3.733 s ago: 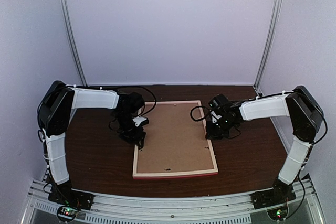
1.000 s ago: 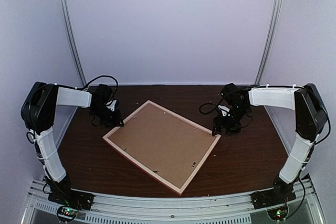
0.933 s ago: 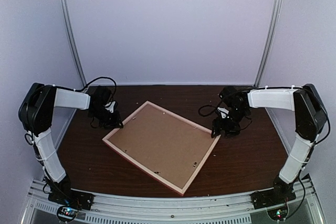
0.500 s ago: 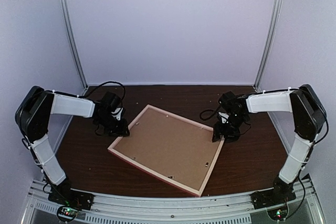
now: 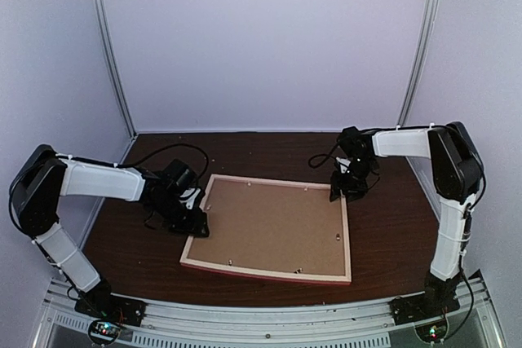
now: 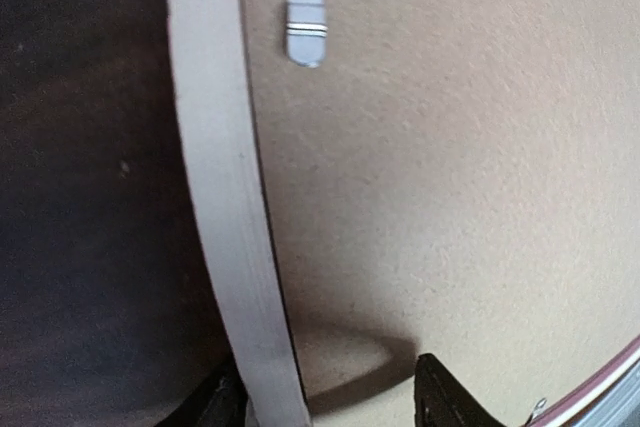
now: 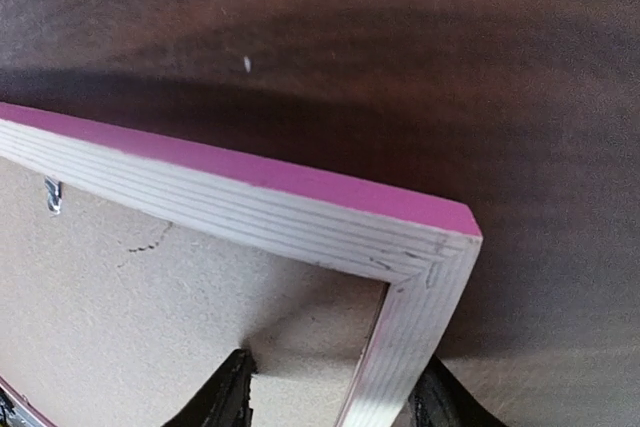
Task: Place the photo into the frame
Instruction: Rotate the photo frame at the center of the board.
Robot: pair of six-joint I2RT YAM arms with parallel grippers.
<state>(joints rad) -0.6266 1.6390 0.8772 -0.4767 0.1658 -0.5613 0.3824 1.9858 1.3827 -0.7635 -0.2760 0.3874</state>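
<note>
The frame lies face down near the table's middle, its pale wood back edges and plain brown backing board facing up. The photo is out of view. My left gripper is at the frame's left rail. In the left wrist view this gripper stands open astride the rail, one finger outside it and one over the board. My right gripper is at the far right corner. Seen from the right wrist, it is open astride the right rail of the pink-faced frame.
Small metal turn clips hold the backing board in. The dark wooden table is bounded by purple walls on three sides and a metal rail at the near edge.
The frame has turned counter-clockwise from a skewed pose to nearly square with the table. My left gripper moved nearer; the right moved farther away.
</note>
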